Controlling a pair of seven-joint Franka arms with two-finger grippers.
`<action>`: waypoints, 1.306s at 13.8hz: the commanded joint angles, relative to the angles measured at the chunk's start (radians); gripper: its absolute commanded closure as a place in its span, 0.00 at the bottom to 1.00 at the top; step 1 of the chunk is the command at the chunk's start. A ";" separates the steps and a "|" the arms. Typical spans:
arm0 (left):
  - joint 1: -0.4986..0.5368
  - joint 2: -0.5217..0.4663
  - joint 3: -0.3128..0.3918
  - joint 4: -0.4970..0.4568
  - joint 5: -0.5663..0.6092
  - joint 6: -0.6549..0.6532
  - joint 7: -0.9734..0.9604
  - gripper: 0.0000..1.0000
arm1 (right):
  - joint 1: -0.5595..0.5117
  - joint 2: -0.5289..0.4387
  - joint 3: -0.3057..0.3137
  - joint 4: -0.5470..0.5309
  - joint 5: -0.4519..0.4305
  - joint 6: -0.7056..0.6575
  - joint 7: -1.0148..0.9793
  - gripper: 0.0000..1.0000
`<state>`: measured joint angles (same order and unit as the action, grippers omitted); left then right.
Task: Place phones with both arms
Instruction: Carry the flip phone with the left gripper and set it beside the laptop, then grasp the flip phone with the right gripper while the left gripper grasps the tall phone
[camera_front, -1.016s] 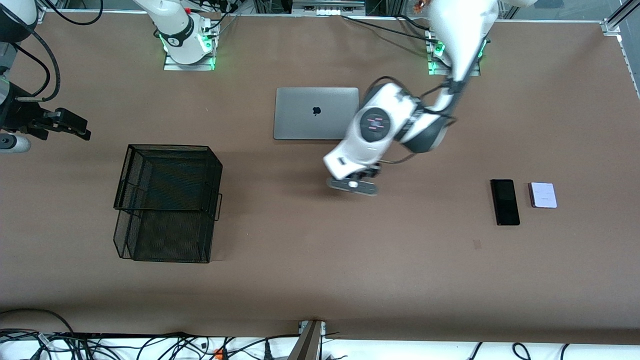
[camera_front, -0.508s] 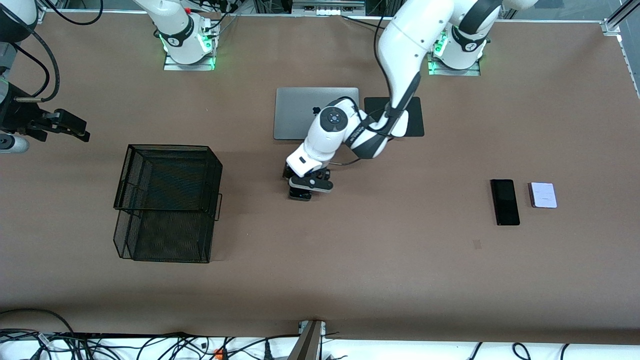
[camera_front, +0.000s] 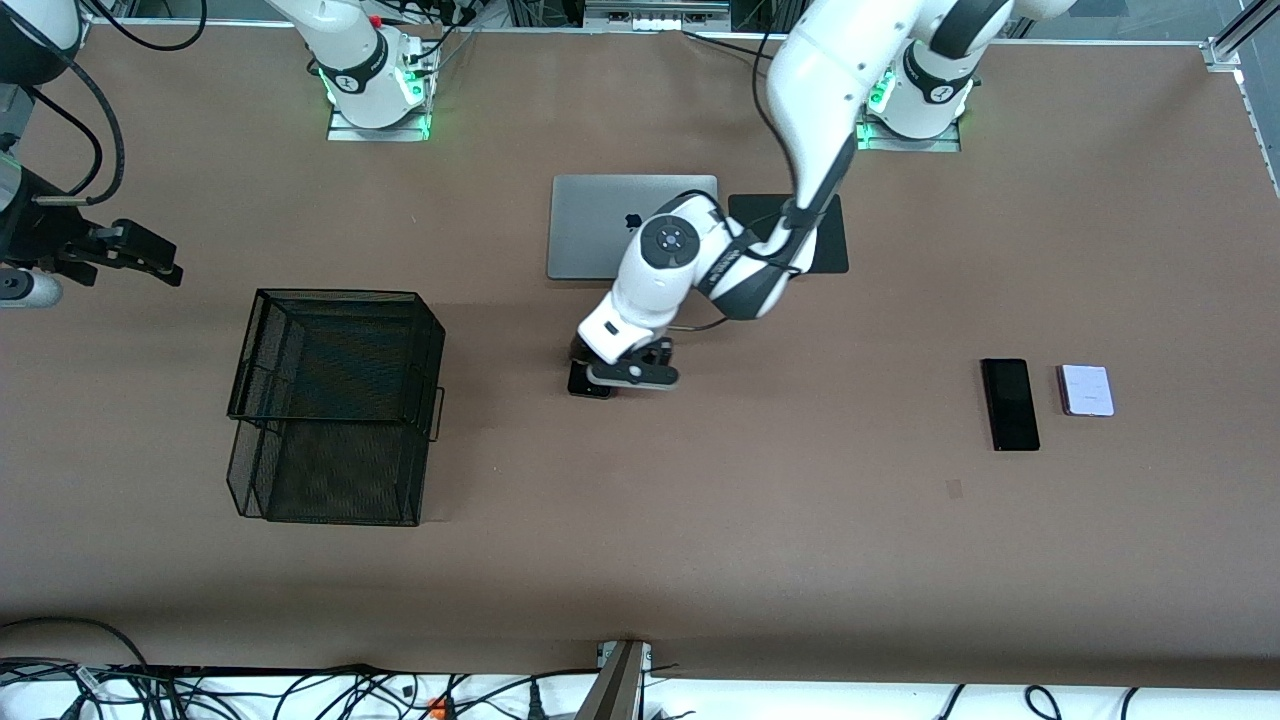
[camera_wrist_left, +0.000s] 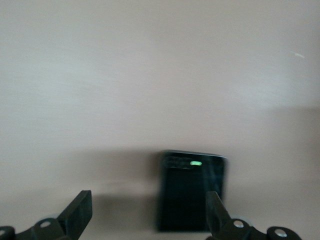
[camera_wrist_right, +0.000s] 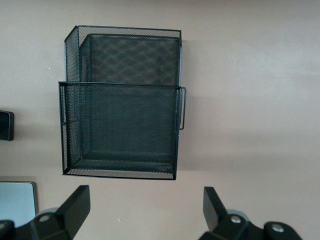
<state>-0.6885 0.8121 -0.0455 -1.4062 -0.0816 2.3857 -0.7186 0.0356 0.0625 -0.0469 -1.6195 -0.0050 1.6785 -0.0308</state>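
Note:
The small squarish black phone (camera_front: 588, 383) lies flat on the table, nearer the front camera than the laptop. It also shows in the left wrist view (camera_wrist_left: 192, 192). My left gripper (camera_front: 627, 377) (camera_wrist_left: 148, 215) hangs low over it, open and empty, with the phone close to one finger. The long slim black phone (camera_front: 1010, 404) and the white-lilac phone (camera_front: 1086, 390) lie side by side toward the left arm's end. My right gripper (camera_front: 145, 258) (camera_wrist_right: 145, 210) waits open and empty in the air at the right arm's end, past the basket.
A black wire mesh basket (camera_front: 335, 400) (camera_wrist_right: 122, 100) stands toward the right arm's end. A closed silver laptop (camera_front: 600, 225) and a black mat (camera_front: 830, 240) lie near the robots' bases. Cables run along the table's front edge.
My left arm swung from the middle of the table toward the right arm's end. The small black phone now lies on the table under the open gripper. The right arm has not moved.

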 joint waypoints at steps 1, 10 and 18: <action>0.095 -0.134 0.010 -0.028 -0.003 -0.268 0.010 0.00 | 0.071 0.026 -0.001 0.007 0.002 0.035 0.012 0.00; 0.530 -0.283 0.013 -0.039 0.114 -0.712 0.531 0.00 | 0.567 0.359 -0.001 0.205 0.002 0.175 0.705 0.00; 0.745 -0.367 0.021 -0.370 0.221 -0.271 0.663 0.00 | 0.725 0.622 -0.002 0.244 -0.001 0.349 0.882 0.00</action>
<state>0.0426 0.5310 -0.0144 -1.6223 0.0740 1.9943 -0.0485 0.7651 0.6539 -0.0382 -1.3522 -0.0047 1.9710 0.8597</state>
